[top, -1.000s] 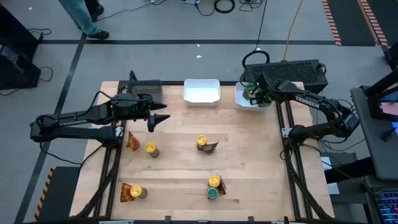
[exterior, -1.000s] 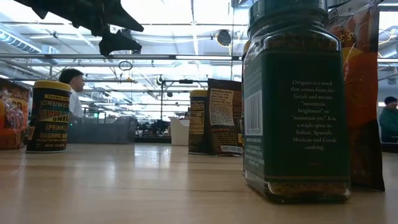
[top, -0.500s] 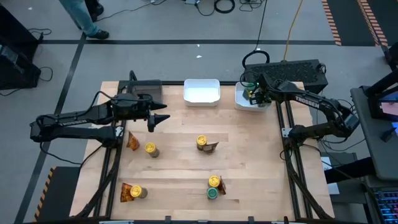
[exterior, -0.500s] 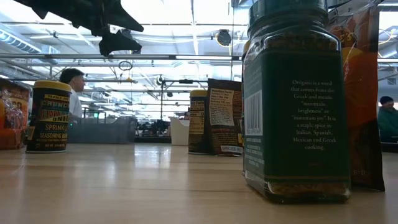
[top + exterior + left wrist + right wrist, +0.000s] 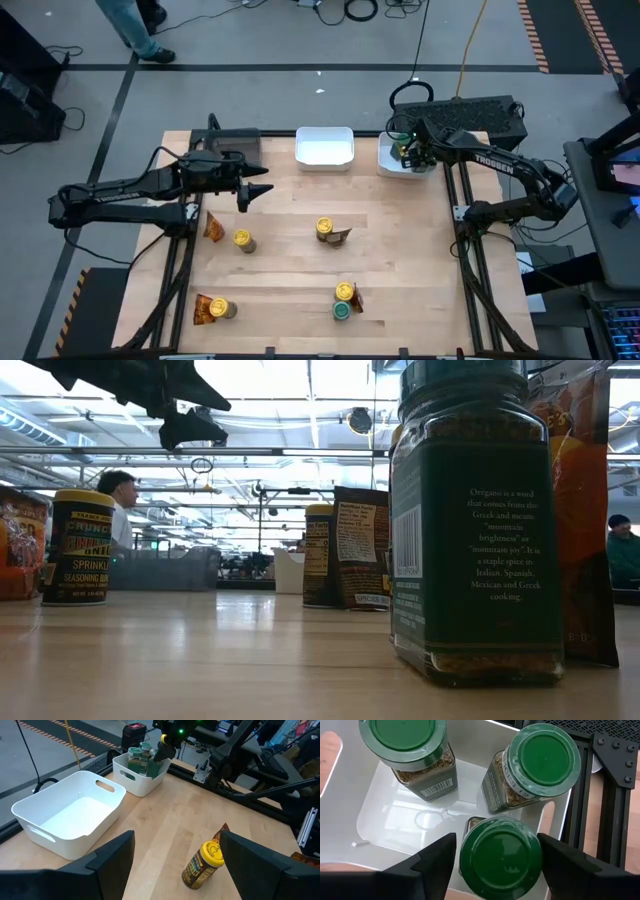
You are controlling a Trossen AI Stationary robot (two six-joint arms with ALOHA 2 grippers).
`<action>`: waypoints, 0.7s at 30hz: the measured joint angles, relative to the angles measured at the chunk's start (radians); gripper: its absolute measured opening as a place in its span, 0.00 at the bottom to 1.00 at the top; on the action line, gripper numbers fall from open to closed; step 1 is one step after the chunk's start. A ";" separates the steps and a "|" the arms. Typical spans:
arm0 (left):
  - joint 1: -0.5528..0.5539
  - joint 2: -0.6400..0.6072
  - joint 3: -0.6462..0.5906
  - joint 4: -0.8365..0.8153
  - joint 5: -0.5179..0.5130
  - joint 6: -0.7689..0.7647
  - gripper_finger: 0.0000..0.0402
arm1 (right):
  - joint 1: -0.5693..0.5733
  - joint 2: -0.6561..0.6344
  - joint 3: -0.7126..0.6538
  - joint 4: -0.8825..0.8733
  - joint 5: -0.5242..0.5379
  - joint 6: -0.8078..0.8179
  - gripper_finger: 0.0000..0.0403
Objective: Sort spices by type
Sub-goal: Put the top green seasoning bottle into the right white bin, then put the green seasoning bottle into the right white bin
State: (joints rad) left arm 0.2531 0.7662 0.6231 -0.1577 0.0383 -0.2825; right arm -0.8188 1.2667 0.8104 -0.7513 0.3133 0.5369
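Note:
My right gripper point(image 5: 408, 152) hangs over the white tray at the far right point(image 5: 386, 162), loosening around a green-lidded jar's lid; two more green-lidded jars point(image 5: 402, 740) point(image 5: 540, 757) stand in that tray. My left gripper point(image 5: 255, 192) hovers open above the table's far left part, touching nothing. On the table stand several yellow-lidded jars point(image 5: 242, 239) point(image 5: 324, 228) point(image 5: 345, 292) point(image 5: 220, 309) and one green-lidded jar point(image 5: 342, 311). Orange-brown packets point(image 5: 213, 226) point(image 5: 341, 236) point(image 5: 357, 298) point(image 5: 204, 308) stand or lean beside the jars. My right gripper comes from above, pointing down, with one finger point(image 5: 437, 857) on either side of the green lid's rim point(image 5: 465, 855). The jar stands upright inside the tray. The lid hides its base, so I cannot tell whether it rests on the tray's floor.
A white tray point(image 5: 324, 147) sits at the far middle with nothing showing in it. A grey tray point(image 5: 236, 140) lies at the far left, partly under my left arm. Bare wood lies between the jar groups. People show in the room beyond the table point(image 5: 118, 510).

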 joint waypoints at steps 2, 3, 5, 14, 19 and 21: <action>0.000 0.000 0.000 0.000 0.000 0.000 0.73 | 0.000 0.000 0.000 0.000 0.000 0.000 0.64; 0.000 0.000 0.000 0.000 0.000 0.000 0.73 | 0.000 0.000 0.000 0.000 0.000 0.000 0.64; 0.000 0.000 0.000 0.000 0.007 0.000 0.73 | 0.002 0.000 0.000 0.000 0.000 0.001 0.63; 0.000 0.000 0.000 0.000 0.011 -0.001 0.73 | 0.002 -0.034 0.001 0.000 0.000 0.001 0.63; 0.000 0.000 0.000 0.000 0.011 -0.001 0.73 | 0.002 -0.106 0.001 0.020 0.000 0.002 0.62; 0.000 0.000 0.000 0.000 0.011 -0.001 0.73 | 0.002 -0.141 0.001 0.038 -0.001 0.002 0.62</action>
State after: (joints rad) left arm 0.2531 0.7662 0.6231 -0.1581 0.0490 -0.2836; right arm -0.8165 1.1255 0.8116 -0.7133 0.3126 0.5385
